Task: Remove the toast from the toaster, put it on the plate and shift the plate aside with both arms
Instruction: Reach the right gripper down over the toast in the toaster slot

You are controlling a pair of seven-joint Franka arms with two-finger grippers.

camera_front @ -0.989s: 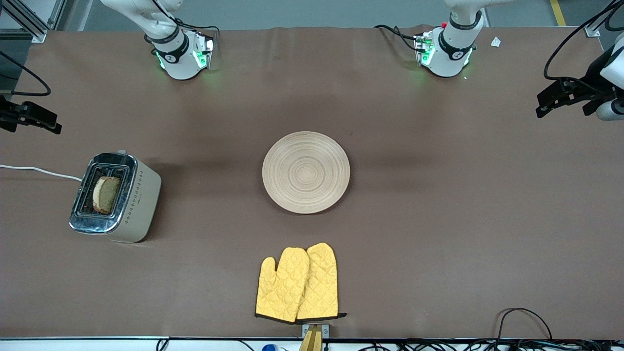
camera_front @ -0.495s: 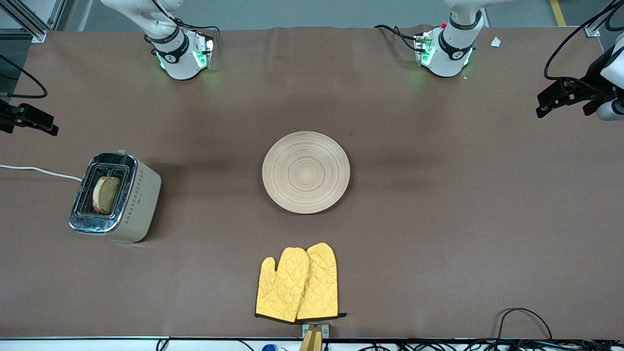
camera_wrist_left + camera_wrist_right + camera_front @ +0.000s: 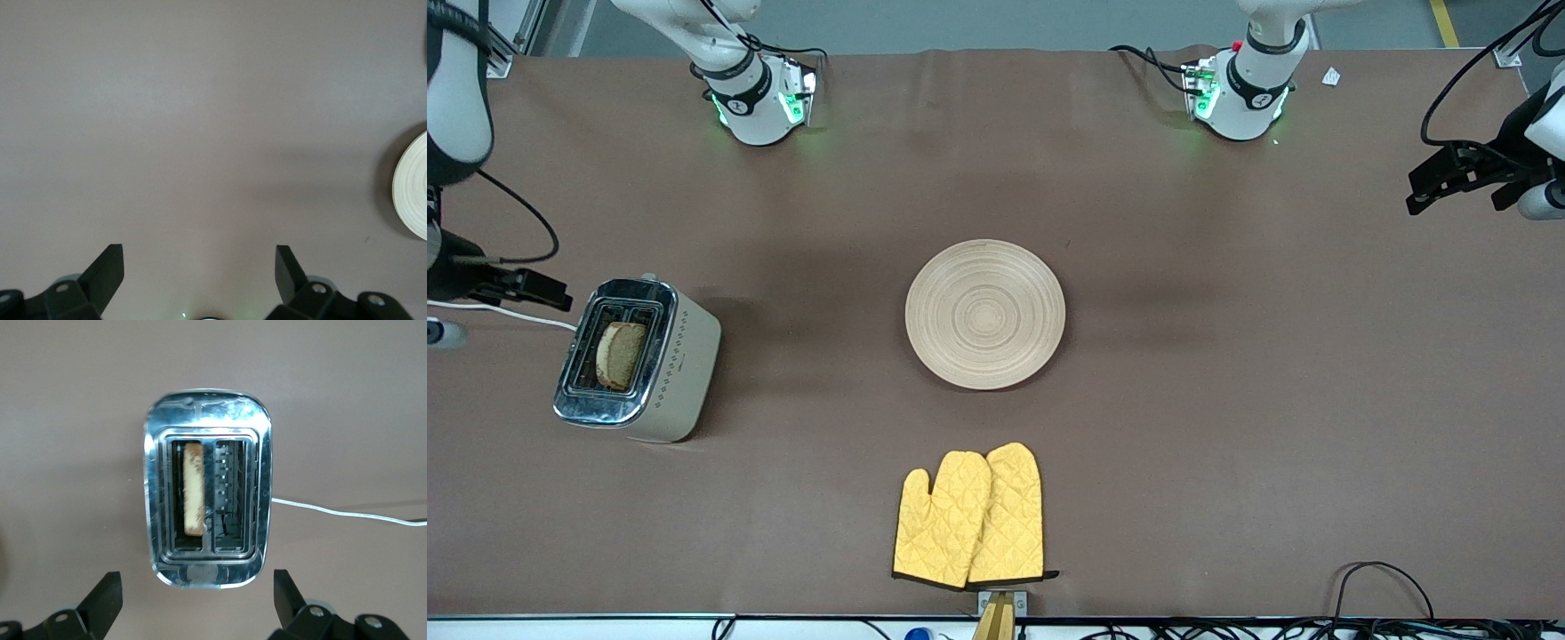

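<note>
The toast [image 3: 621, 354] stands upright in one slot of the toaster [image 3: 676, 364]; it also shows edge-on in the right wrist view [image 3: 193, 497]. The round pale wooden plate [image 3: 985, 313] lies bare at the table's middle, and its rim shows in the left wrist view [image 3: 412, 193]. My right gripper [image 3: 532, 290] is open and empty in the air beside the toaster's end, with the toaster top just past its fingertips [image 3: 198, 597]. My left gripper [image 3: 1440, 182] is open and empty over bare table at the left arm's end [image 3: 199, 267].
A pair of yellow oven mitts [image 3: 971, 517] lies nearer the front camera than the plate. The toaster's white cord [image 3: 498, 311] runs off toward the right arm's end of the table. Cables [image 3: 1378, 578] lie at the front edge.
My right arm has swung in over the table's end and its gripper has come close to the toaster. The left arm has barely moved.
</note>
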